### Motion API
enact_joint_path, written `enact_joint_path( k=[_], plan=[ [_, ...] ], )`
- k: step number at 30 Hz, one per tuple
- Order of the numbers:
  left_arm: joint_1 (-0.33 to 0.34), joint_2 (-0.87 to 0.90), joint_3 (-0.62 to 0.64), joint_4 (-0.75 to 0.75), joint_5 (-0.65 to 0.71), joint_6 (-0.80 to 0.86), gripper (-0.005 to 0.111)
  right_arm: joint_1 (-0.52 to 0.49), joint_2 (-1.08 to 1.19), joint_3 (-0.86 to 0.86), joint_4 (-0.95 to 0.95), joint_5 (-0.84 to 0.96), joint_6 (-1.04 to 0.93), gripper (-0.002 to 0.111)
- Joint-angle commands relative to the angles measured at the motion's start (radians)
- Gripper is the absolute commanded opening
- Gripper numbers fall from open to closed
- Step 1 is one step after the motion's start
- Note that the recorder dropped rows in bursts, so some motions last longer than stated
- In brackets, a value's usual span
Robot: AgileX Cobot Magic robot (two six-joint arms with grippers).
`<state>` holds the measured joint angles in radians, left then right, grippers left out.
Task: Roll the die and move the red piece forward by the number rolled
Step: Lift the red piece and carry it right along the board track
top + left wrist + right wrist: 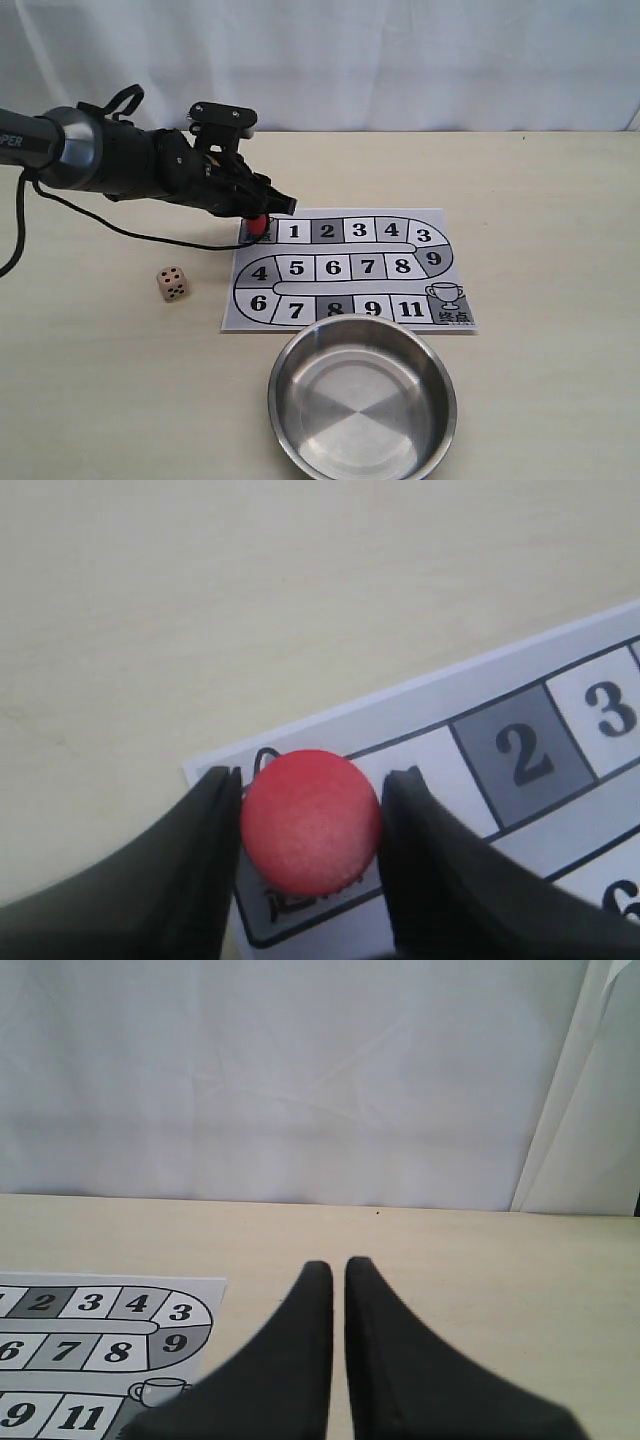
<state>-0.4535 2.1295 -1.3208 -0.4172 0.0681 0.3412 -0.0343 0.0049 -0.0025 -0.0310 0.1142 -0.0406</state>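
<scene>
The red piece [310, 822] stands on the start square at the board's [334, 267] top-left corner. My left gripper [312, 780] is closed around it, one dark finger pressed against each side. In the exterior view the same gripper [258, 222] reaches in from the left and hides most of the red piece [257, 226]. The die [172, 285], a pale cube with dark pips, rests on the table left of the board. My right gripper [338, 1265] shows only in its own wrist view, fingers nearly touching with nothing between them.
A steel bowl [276, 385] sits in front of the board, near the table's front edge. The printed paper board [100, 1340] carries numbered squares along a winding track to a trophy square. A black cable [120, 232] trails from the left arm across the table.
</scene>
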Motion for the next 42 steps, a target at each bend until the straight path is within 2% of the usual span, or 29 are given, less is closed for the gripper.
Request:
enact_joint_path(
  k=[1, 11, 28, 42],
  plan=[
    [-0.009, -0.041, -0.007, 0.009, -0.015, 0.003, 0.000, 0.002, -0.005, 0.002, -0.008, 0.006, 0.003, 0.004],
    [-0.105, -0.041, -0.007, 0.042, -0.131, 0.009, 0.000, 0.002, -0.005, 0.002, -0.008, 0.006, 0.003, 0.004],
    [-0.105, 0.069, -0.007, 0.038, -0.164, -0.016, 0.000, 0.002, -0.005, 0.002, -0.008, 0.006, 0.003, 0.004],
    [-0.105, 0.022, -0.031, 0.038, -0.165, -0.070, 0.000, 0.002, -0.005, 0.002, -0.008, 0.006, 0.003, 0.004]
  ],
)
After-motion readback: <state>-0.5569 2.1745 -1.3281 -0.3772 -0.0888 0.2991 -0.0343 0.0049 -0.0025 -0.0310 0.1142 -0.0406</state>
